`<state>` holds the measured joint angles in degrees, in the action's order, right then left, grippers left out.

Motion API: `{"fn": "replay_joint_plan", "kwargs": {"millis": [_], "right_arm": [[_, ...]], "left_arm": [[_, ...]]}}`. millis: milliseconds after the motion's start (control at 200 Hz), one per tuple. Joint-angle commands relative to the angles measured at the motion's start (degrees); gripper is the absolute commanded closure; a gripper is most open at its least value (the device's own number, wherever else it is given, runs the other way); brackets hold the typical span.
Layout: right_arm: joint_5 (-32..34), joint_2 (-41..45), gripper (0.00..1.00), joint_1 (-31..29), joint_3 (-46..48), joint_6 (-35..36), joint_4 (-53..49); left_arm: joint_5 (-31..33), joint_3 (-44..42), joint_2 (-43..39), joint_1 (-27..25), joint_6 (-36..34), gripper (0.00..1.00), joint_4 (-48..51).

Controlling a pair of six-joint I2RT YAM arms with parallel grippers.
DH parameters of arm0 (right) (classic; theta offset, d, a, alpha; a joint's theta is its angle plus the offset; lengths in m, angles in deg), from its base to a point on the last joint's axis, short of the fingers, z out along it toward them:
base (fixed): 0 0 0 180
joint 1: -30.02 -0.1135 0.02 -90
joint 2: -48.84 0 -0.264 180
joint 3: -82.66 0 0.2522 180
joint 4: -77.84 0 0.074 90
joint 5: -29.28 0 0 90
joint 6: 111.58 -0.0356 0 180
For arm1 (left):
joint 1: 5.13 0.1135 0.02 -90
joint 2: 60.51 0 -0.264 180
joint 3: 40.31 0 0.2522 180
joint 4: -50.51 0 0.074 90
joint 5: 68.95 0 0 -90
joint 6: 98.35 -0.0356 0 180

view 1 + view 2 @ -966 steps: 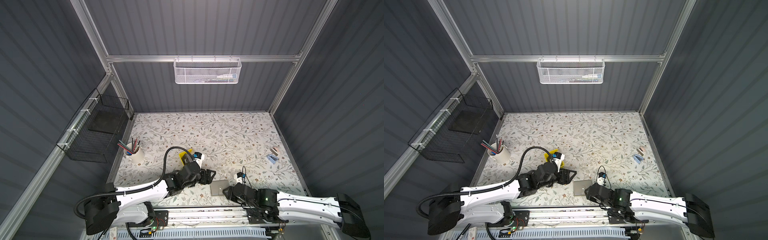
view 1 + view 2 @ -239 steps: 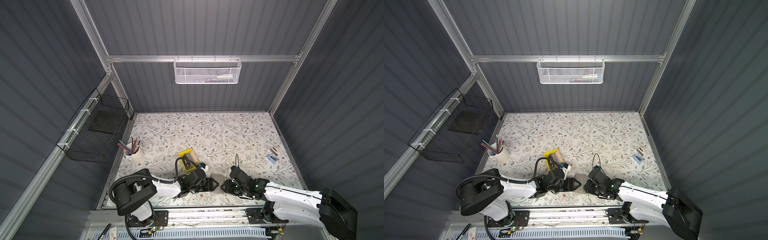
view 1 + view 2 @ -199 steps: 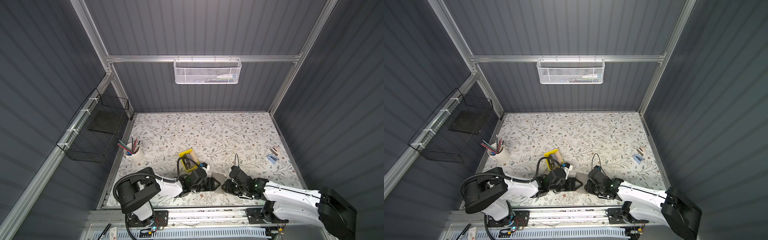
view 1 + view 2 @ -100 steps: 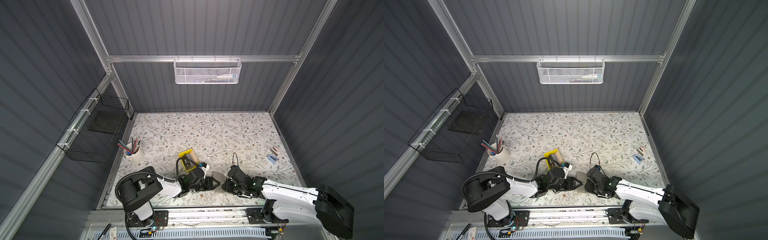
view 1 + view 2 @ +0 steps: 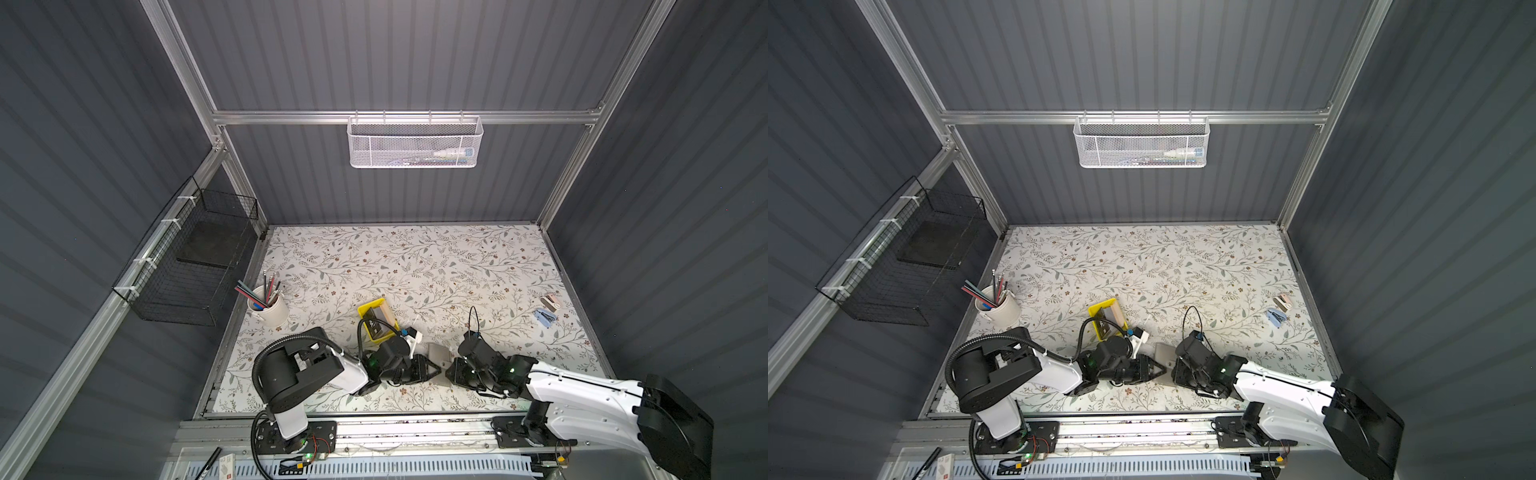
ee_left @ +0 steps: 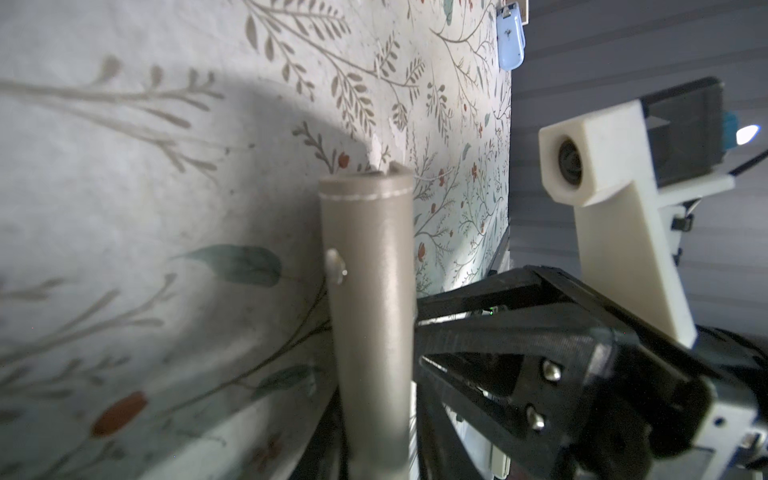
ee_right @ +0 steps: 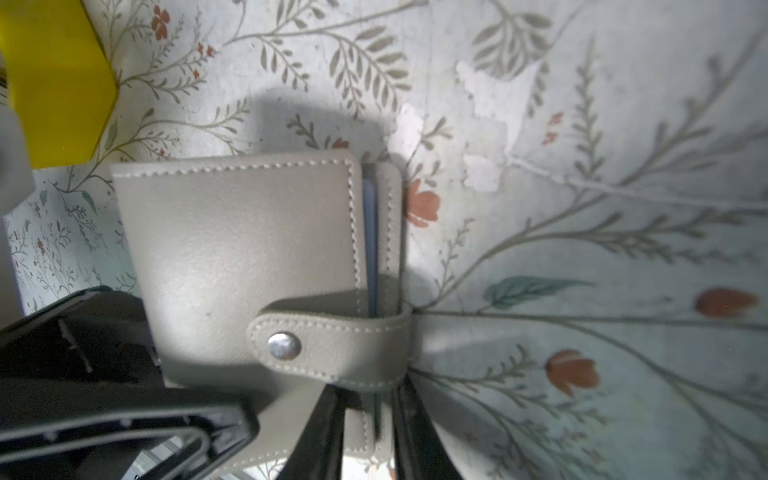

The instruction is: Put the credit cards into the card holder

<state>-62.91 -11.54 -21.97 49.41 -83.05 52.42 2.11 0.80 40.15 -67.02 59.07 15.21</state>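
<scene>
On the flowered table (image 5: 415, 270) the buttoned card holder (image 7: 249, 232) lies tilted, snap side up, left gripper (image 6: 376, 436) closing on its spine and right gripper (image 7: 368, 411) on its open edge, so uneven pulling may twist it loose; credit cards (image 5: 377, 330) lie in the yellow tray (image 5: 362, 307).

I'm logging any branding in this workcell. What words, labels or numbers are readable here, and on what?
No text can be read in any view.
Black card in the yellow tray: white print, too small to read.
Tube in the white mesh basket: label too small to read.
Card holder: no lettering, only stitching and a plain snap button.
</scene>
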Motion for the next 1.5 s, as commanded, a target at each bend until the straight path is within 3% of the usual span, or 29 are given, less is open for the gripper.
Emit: {"fn": "replay_joint_plan", "kwargs": {"millis": [0, 290, 610, 911, 1036, 1301, 1496], "right_arm": [[2.01, 1.58, 0.77, -0.14, 1.21, 0.30, -3.53], [3.94, 7.35, 0.70, -0.13, -1.54, 2.12, -7.77], [5.98, 13.43, 0.64, -0.18, -9.70, 6.49, -13.68], [5.81, 8.42, 0.62, 0.70, -18.47, 9.82, -14.53], [4.98, 4.99, 0.61, 2.25, -21.84, 11.53, -15.30], [1.93, 1.53, 0.61, 6.13, -23.33, 14.86, -14.10], [-1.02, -0.40, 0.63, 7.90, -22.70, 16.63, -12.25]], "left_arm": [[-2.72, 0.79, 0.51, -0.43, 0.93, 0.76, -5.30], [-0.76, 1.90, -3.05, -0.43, -1.85, 0.87, 1.37], [7.14, 8.38, -12.90, -0.43, -10.62, 0.92, 26.42], [17.40, 17.33, -16.34, -0.51, -17.83, 0.91, 47.18], [18.68, 19.37, -16.20, -0.24, -18.89, 0.90, 49.09], [15.63, 15.60, -16.64, 3.19, -18.07, 0.88, 40.98], [14.87, 16.16, -16.97, 4.32, -20.64, 0.87, 41.26]]}}
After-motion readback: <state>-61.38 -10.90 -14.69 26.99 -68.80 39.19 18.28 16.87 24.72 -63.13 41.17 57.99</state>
